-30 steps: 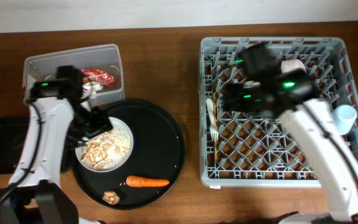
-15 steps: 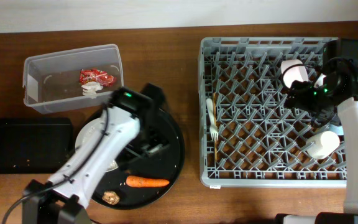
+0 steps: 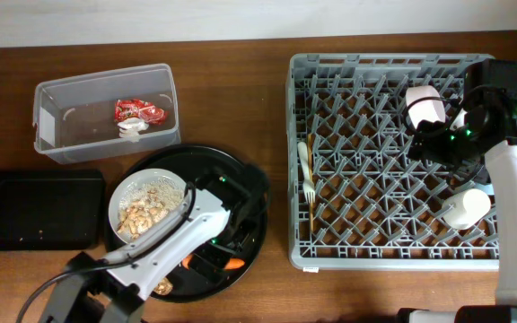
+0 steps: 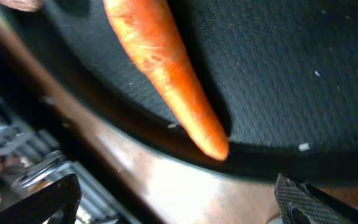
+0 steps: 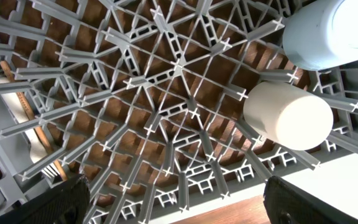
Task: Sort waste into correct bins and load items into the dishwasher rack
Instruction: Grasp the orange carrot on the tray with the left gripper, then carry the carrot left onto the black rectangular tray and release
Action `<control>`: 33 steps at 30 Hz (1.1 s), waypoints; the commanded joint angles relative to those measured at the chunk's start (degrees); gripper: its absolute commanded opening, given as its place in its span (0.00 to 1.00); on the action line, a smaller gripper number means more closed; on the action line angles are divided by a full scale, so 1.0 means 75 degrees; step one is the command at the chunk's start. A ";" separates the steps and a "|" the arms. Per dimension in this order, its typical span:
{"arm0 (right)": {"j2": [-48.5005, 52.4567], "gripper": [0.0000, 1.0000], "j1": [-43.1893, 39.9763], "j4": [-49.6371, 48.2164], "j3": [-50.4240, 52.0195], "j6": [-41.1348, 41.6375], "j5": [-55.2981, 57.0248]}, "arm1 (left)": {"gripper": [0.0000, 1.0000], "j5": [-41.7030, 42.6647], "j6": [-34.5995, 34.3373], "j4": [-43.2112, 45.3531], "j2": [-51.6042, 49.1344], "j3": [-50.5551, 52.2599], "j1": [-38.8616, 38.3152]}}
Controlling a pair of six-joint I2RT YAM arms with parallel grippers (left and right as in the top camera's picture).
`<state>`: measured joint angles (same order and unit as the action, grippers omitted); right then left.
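Carrot point(image 4: 166, 68) lies before the left hand point(image 4: 179, 196), spread wide and empty to straddle it; right hand point(image 5: 179, 199) likewise gapes empty.

I count two bins: one clear tub point(image 3: 56, 126) and one shallow black rectangular tray point(image 3: 36, 210). Two wrappers, one crumpled red point(image 3: 139, 111) and one small white point(image 3: 133, 130). One round black tray point(image 3: 249, 193). One white plate point(image 3: 119, 193), bearing one heap of beige crumbly scraps point(image 3: 144, 213), and one loose scrap lump point(image 3: 160, 287) besides. One carrot point(image 4: 166, 68). One grey dishwasher rack point(image 3: 384, 67). Two pieces of cutlery: one white fork point(image 3: 310, 190), one wooden chopstick point(image 3: 313, 215). Three vessels: one pale pink bowl point(image 3: 424, 105), one cream cup point(image 3: 467, 208), one light blue cup point(image 5: 331, 31).
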<state>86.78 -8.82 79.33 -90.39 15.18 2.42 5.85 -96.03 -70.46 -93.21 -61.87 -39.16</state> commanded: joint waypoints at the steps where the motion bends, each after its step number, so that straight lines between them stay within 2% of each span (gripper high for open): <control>1: -0.0108 0.92 -0.0026 0.0003 0.0041 -0.0020 -0.0061 | 0.99 0.0047 -0.0644 0.0434 0.0131 0.0705 0.0274; 6: -0.0108 0.92 -0.0026 0.0003 0.0055 -0.0020 -0.0073 | 0.99 -0.0015 -0.0516 0.0950 0.0131 0.1276 0.1174; 11: -0.0108 0.92 -0.0026 -0.0003 0.0055 -0.0020 -0.0119 | 0.99 -0.0860 0.0627 0.2253 0.0131 0.1547 0.1437; 14: -0.0108 0.92 -0.0026 0.0000 0.0055 -0.0023 -0.0117 | 0.98 -0.0810 0.0650 0.2328 0.0131 0.1562 0.1437; 19: -0.0108 0.92 -0.0029 0.0000 0.0055 -0.0023 -0.0117 | 0.89 -0.0813 0.0641 0.2331 0.0131 0.1699 0.1437; 21: -0.0108 0.92 -0.0026 -0.0003 0.0055 -0.0023 -0.0117 | 0.89 -0.0831 0.0644 0.2334 0.0131 0.1731 0.1437; 22: -0.0108 0.92 -0.0026 -0.0003 0.0055 -0.0023 -0.0117 | 0.81 -0.0845 0.0644 0.2337 0.0131 0.1731 0.1437; 24: -0.0108 0.92 -0.0029 -0.0006 0.0055 -0.0020 -0.0114 | 0.71 -0.0848 0.0644 0.2419 0.0131 0.1731 0.1437; 26: -0.0108 0.92 -0.0029 -0.0006 0.0055 -0.0023 -0.0114 | 0.50 -0.0845 0.0647 0.2535 0.0131 0.1731 0.1437; 30: -0.0108 0.92 -0.0029 -0.0003 0.0055 -0.0023 -0.0114 | 0.37 -0.0898 0.0647 0.2565 0.0131 0.1731 0.1440; 32: -0.0108 0.92 -0.0029 -0.0003 0.0055 -0.0023 -0.0111 | 0.34 -0.0918 0.0650 0.2559 0.0131 0.1731 0.1440; 33: -0.0108 0.92 -0.0029 -0.0003 0.0055 -0.0023 -0.0108 | 0.27 -0.0959 0.0673 0.2541 0.0131 0.1731 0.1437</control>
<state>86.78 -8.82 79.31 -90.35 14.98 1.89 0.10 -91.24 -51.16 -93.21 -49.28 -28.73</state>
